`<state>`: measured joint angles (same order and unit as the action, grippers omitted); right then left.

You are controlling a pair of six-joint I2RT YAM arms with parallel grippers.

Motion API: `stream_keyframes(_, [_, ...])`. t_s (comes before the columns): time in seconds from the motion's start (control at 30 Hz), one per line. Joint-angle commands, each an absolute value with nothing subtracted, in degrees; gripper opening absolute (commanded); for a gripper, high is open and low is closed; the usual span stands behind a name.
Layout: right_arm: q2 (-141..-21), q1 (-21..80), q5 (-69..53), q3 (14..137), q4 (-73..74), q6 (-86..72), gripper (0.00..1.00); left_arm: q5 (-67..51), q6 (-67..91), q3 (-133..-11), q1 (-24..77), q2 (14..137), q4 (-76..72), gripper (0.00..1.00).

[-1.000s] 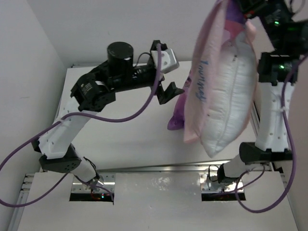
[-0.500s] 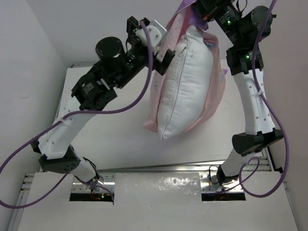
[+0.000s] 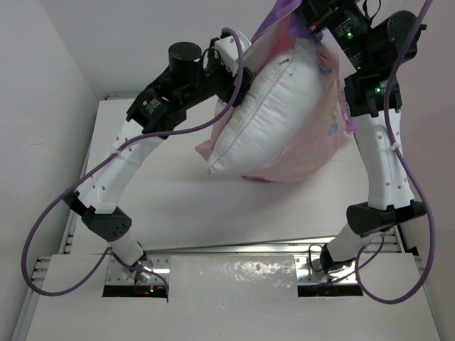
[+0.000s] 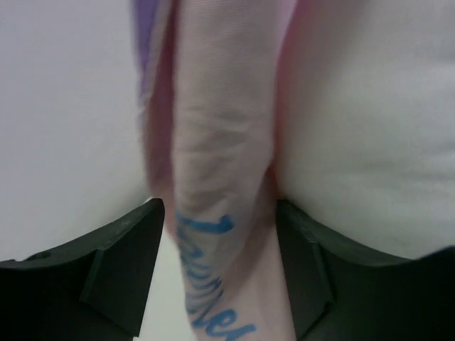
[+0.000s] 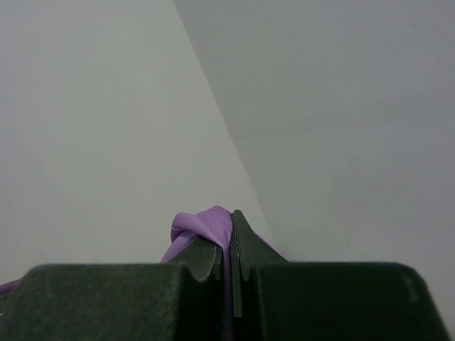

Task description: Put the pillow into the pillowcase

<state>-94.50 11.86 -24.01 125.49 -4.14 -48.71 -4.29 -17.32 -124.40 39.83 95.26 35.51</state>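
The white pillow (image 3: 266, 117) hangs in the air, tilted, partly inside the pink pillowcase (image 3: 316, 142). My right gripper (image 3: 313, 15) is high at the top and shut on a bunch of the pillowcase's purple cloth (image 5: 202, 227); its jaws are pressed together on it. My left gripper (image 3: 240, 84) is open at the pillow's upper left. In the left wrist view a pink fold of the pillowcase (image 4: 220, 142) with blue lettering runs between the spread fingers (image 4: 121, 263), touching the right one, with the pillow (image 4: 370, 135) bulging beside it.
The white table (image 3: 178, 199) lies below the hanging bundle, whose low corner is near its surface. White walls stand at the left and back. Purple cables loop from both arms.
The right arm swung the pillow and case left from the right edge and kept them raised. The pillow tipped from hanging upright to slanting. The left gripper moved toward the back wall, onto the case's edge.
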Motion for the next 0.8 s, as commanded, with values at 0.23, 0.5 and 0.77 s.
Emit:
stream_keyframes(0.23, [-92.4, 12.0, -22.9, 125.7, -5.2, -46.3, 0.0, -24.1, -15.3, -123.9, 40.0, 93.8, 41.1, 0.0])
stream_keyframes(0.5, [-99.2, 11.9, -19.2, 127.3, -5.7, -46.8, 0.0, -0.5, -22.8, -137.3, 38.0, 87.9, 38.3, 0.0])
stream_keyframes(0.77, [-121.4, 17.0, -15.8, 134.9, -16.3, -60.1, 0.0, 21.0, -19.0, -117.3, 36.8, 73.8, 43.9, 0.0])
